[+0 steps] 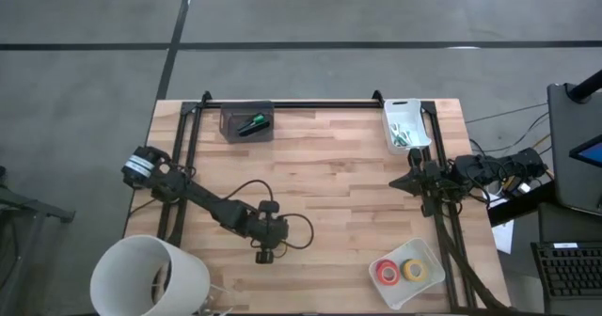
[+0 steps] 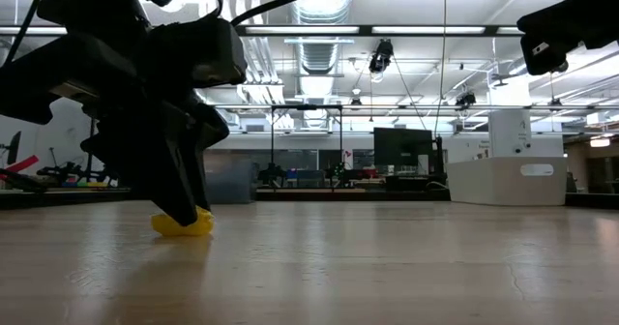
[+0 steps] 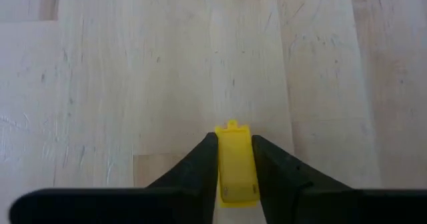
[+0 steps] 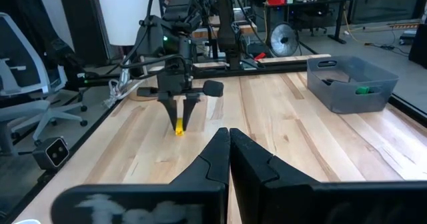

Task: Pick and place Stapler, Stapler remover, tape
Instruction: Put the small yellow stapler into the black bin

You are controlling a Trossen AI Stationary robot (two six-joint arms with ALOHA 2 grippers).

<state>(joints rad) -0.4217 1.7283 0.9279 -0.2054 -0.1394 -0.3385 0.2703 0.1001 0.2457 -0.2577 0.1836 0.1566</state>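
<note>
My left gripper (image 1: 263, 256) stands near the table's near edge, left of centre, and is shut on a small yellow object (image 3: 235, 164) that sits on the wood (image 2: 182, 224). My right gripper (image 4: 229, 136) is shut and holds nothing; it waits at the table's right edge (image 1: 403, 182). Red and yellow tape rolls (image 1: 402, 271) lie in a clear tray at the near right. A grey bin (image 1: 246, 123) at the far edge holds a green item and a dark slim shape (image 4: 330, 82), which I cannot tell to be the stapler. My left gripper pinches the yellow object by its two long sides (image 3: 220, 167), between the two fingers. The fingers (image 2: 179, 185) come from above, pointing down, and lie along the object. One end with a small tab (image 3: 231, 125) sticks out past the fingertips. Its underside rests on the table.
A white bin (image 1: 406, 126) with small green bits stands at the far right. A large white cylinder (image 1: 150, 276) stands off the near left corner. A black rail (image 1: 282, 103) runs along the far edge. Bare wood (image 1: 339, 194) lies between the arms.
</note>
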